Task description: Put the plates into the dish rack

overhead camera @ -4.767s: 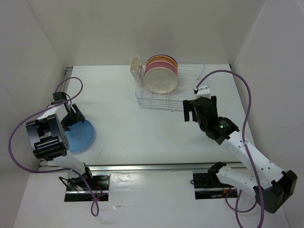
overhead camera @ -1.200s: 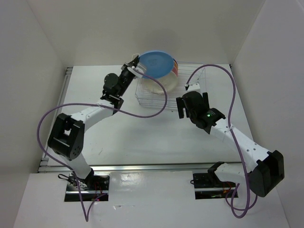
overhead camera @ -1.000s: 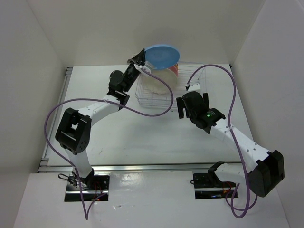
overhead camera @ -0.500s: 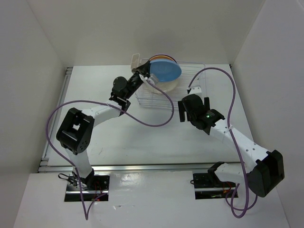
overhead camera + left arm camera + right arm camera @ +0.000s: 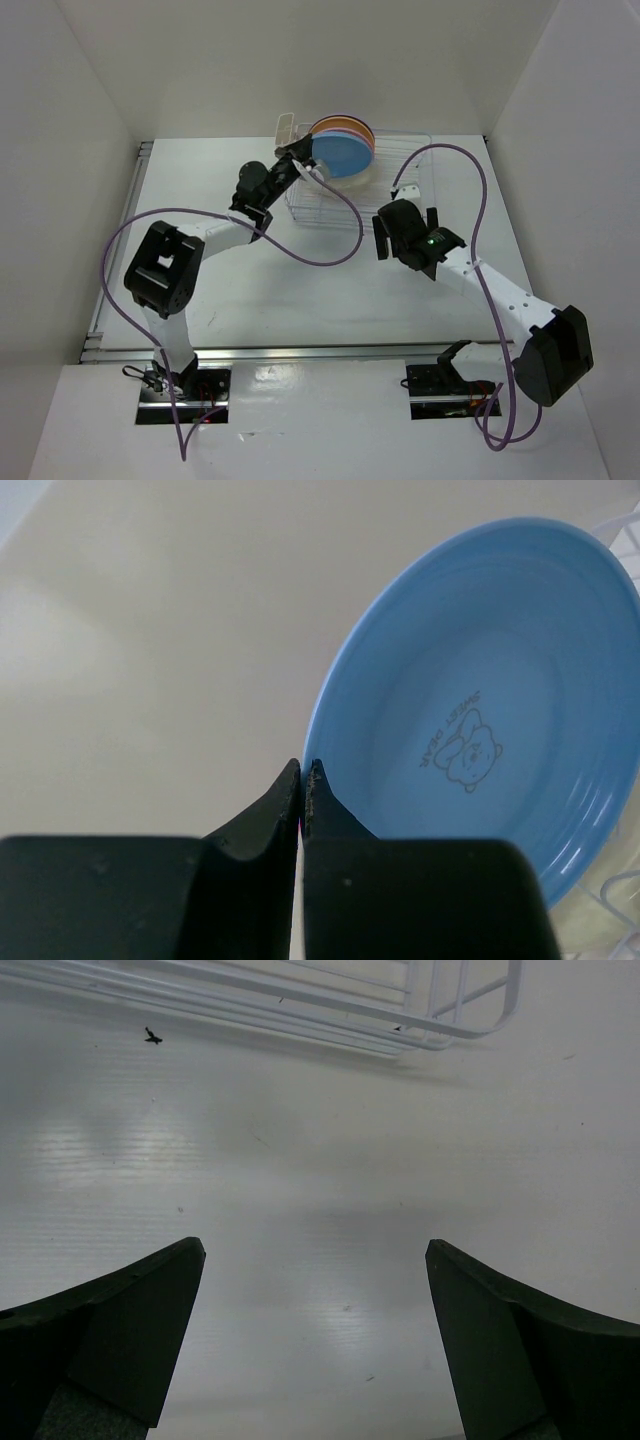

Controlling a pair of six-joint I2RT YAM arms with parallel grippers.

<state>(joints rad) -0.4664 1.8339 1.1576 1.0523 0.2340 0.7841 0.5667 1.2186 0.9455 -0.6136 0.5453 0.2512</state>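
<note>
blue plate (image 5: 470,710): upright against plates (image 5: 352,128) in rack (image 5: 412,150), far edge of table; rim pinched by left gripper (image 5: 302,772). right gripper (image 5: 315,1250): jaws wide apart, empty, beside rack.

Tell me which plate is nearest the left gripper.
The light blue plate, rim in the left gripper; the other plates stand behind it.
</note>
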